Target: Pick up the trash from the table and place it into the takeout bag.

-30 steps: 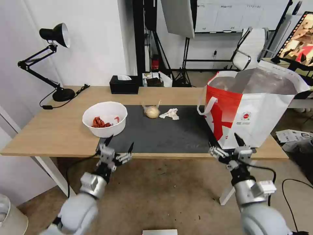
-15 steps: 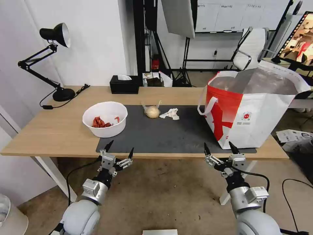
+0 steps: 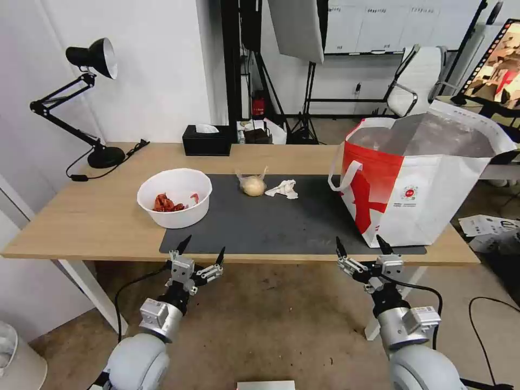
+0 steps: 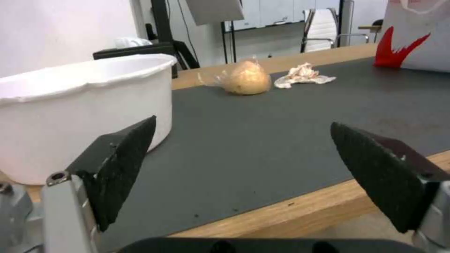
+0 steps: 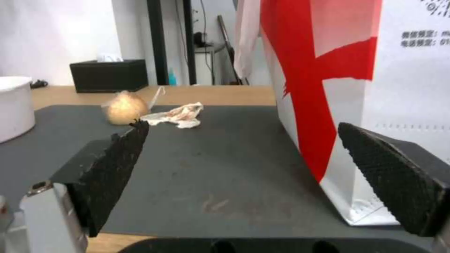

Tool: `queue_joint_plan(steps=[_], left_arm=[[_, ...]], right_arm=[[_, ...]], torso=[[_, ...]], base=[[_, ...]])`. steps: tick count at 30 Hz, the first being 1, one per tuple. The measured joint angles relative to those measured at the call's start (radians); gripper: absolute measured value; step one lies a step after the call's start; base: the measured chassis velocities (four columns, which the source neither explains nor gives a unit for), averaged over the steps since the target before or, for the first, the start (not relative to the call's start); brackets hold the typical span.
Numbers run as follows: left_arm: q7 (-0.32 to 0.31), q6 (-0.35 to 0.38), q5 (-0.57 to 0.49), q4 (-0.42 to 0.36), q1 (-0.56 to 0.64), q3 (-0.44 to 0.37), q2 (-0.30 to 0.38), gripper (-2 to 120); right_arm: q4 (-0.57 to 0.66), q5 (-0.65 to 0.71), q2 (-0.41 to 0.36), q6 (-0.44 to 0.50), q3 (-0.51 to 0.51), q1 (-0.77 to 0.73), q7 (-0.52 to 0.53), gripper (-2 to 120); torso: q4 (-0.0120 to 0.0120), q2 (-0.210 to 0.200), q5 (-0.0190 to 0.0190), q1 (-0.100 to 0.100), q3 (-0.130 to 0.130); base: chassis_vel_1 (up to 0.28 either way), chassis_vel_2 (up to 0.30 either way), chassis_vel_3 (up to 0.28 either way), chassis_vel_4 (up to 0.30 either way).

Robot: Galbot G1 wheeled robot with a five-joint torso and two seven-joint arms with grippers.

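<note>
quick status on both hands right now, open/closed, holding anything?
Left hand: open, holding nothing, at the table's front edge near the white bowl.
Right hand: open, holding nothing, at the front edge by the takeout bag.

A black desk lamp (image 3: 89,57) stands at the far left of the counter, its cord (image 3: 105,168) trailing beside it. A black tissue box (image 3: 206,141) sits at the far edge. A white chair (image 3: 414,81) stands far right.
</note>
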Motion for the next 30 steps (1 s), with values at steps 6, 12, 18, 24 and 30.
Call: queue_joint_plan(steps=[6,12,18,24,30], left_arm=[[-0.002,0.000,-0.006,0.002,-0.002,0.001,-0.002,100],[-0.004,0.000,-0.008,0.004,-0.001,0.000,-0.006,100],[-0.013,0.000,-0.020,0.003,-0.002,0.000,-0.002,100],[-0.014,0.000,-0.006,-0.002,0.000,-0.007,-0.003,100],[-0.020,-0.001,-0.005,-0.002,0.009,-0.026,-0.012,100]], right_arm=[[-0.004,0.013,-0.002,-0.020,-0.013,0.014,0.001,100],[-0.010,0.022,-0.008,-0.025,-0.027,0.023,-0.001,100],[-0.016,0.112,-0.061,-0.051,-0.070,0.110,-0.020,100],[-0.127,0.313,-0.208,-0.086,-0.306,0.475,-0.033,100],[-0.289,0.392,-0.168,-0.155,-0.547,0.794,0.068,100]], torso=[[0.0000,0.000,0.0000,0.000,0.000],[-0.0001,0.000,0.0000,0.000,0.000],[-0.0002,0.000,0.0000,0.000,0.000],[0.0001,0.000,-0.0002,0.000,0.000],[0.0002,0.000,0.0000,0.000,0.000]], base=[[0.000,0.000,0.000,0.000],[0.000,0.000,0.000,0.000],[0.000,0.000,0.000,0.000],[0.000,0.000,0.000,0.000],[0.000,0.000,0.000,0.000]])
